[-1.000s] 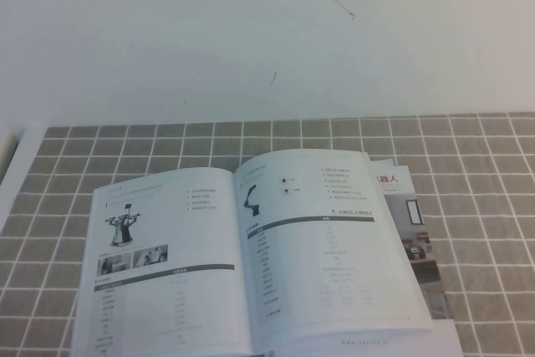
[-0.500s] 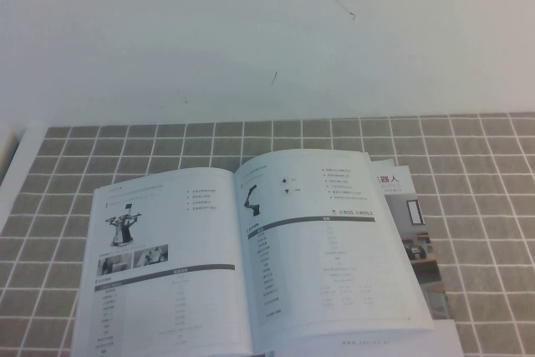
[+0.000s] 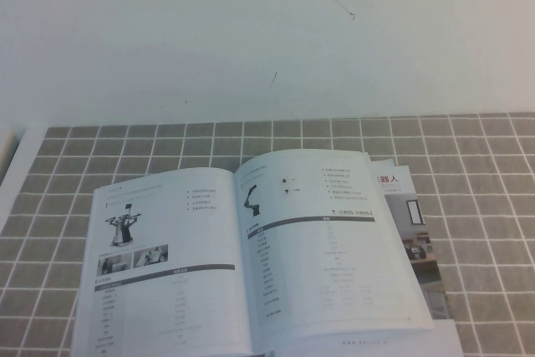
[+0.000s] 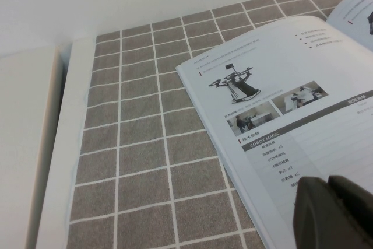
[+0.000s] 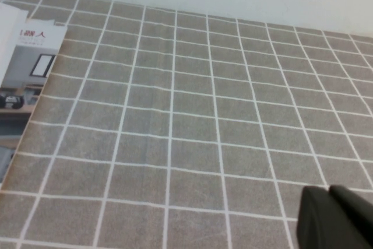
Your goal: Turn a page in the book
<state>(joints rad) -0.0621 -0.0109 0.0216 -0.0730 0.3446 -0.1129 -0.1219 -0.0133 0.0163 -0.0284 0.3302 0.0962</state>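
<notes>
The book (image 3: 251, 257) lies open and flat on the grey tiled mat (image 3: 485, 173). Its left-hand page (image 3: 159, 265) shows a tripod-like device and lies flat; it also shows in the left wrist view (image 4: 291, 103). The right-hand page (image 3: 326, 248) shows a small dark robot arm. Neither gripper shows in the high view. In the left wrist view my left gripper (image 4: 329, 182) is shut and empty, held well above the table. In the right wrist view my right gripper (image 5: 329, 190) is shut and empty over bare mat, to the right of the book.
A brochure with colour room photos (image 3: 414, 223) sticks out from under the book's right side and shows in the right wrist view (image 5: 23, 80). A white table strip (image 4: 64, 144) borders the mat on the left. A white wall (image 3: 267, 31) stands behind.
</notes>
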